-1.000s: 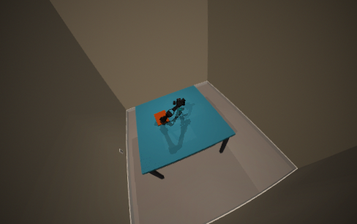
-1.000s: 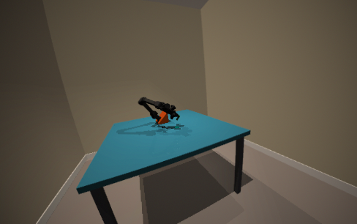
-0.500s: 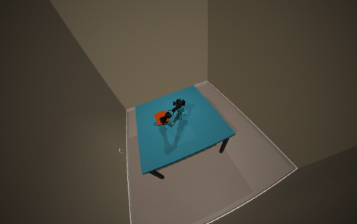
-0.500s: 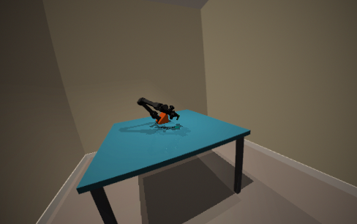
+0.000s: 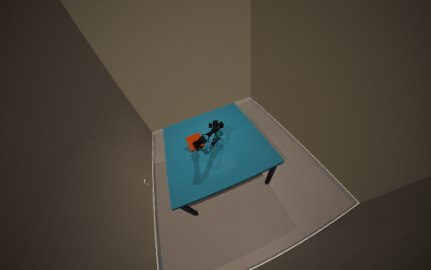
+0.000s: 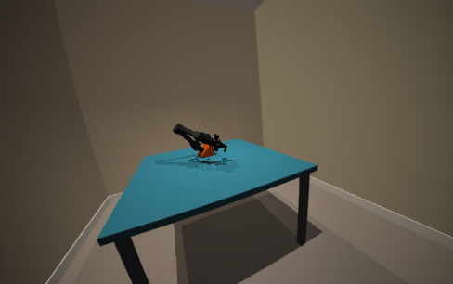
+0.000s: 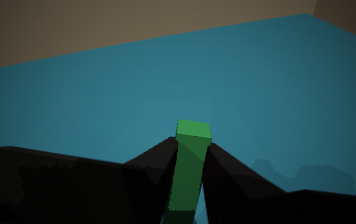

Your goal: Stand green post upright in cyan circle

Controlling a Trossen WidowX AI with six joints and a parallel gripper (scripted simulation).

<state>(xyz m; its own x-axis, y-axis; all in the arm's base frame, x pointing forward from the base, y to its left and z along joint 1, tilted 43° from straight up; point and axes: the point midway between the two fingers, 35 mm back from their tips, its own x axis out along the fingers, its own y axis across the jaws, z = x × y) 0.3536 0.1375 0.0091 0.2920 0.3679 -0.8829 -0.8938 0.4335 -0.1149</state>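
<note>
- Because the green post [image 6: 226,149] [image 7: 188,172] sits between the fingertips, I read the gripper [image 5: 219,126] [image 6: 224,147] [image 7: 190,148] as clenched on it, a finger on either side.
- From the exterior view, I cannot make out the post at the end of the arm, so I cannot tell from there how upright it is. In the top view I cannot pick it out under the dark arm.
- I make out the circle [image 5: 217,132] [image 6: 225,161] as a small cyan patch below the gripper in the exterior view, broken up by shadow; I cannot tell whether the post is centred over it.
- I judge the step in hand to be the carry and alignment: the pick is done, the setting down is not.
- Next, I want any lean in the post trued up and its lower end brought over the middle of the circle, then a slow, straight descent until that end meets the table.
- I would keep the grip firm until the base sits flat; opening while it leans or hangs could topple it.
- After that, I would part the fingers evenly and back away without brushing the post.
</note>
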